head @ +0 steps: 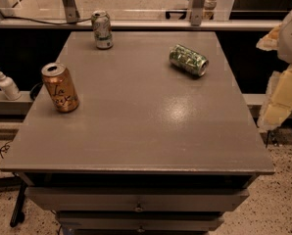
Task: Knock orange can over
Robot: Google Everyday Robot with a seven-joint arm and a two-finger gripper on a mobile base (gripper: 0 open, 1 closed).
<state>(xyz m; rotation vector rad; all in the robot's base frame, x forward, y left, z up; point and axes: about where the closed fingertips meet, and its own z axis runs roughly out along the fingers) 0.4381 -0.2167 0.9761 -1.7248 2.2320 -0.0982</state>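
Note:
The orange can (60, 87) stands upright near the left edge of the grey table (146, 131); it is shiny orange-copper with dark cursive lettering and a silver top. My gripper (282, 89) shows as a pale yellow and white shape at the right edge of the camera view, beyond the table's right side and far from the orange can. Nothing is touching the can.
A white-and-green can (102, 30) stands upright at the table's far edge. A green patterned can (188, 60) lies on its side at the far right. A small white pump bottle (6, 83) stands on a ledge to the left. Drawers (138, 199) sit under the table's front.

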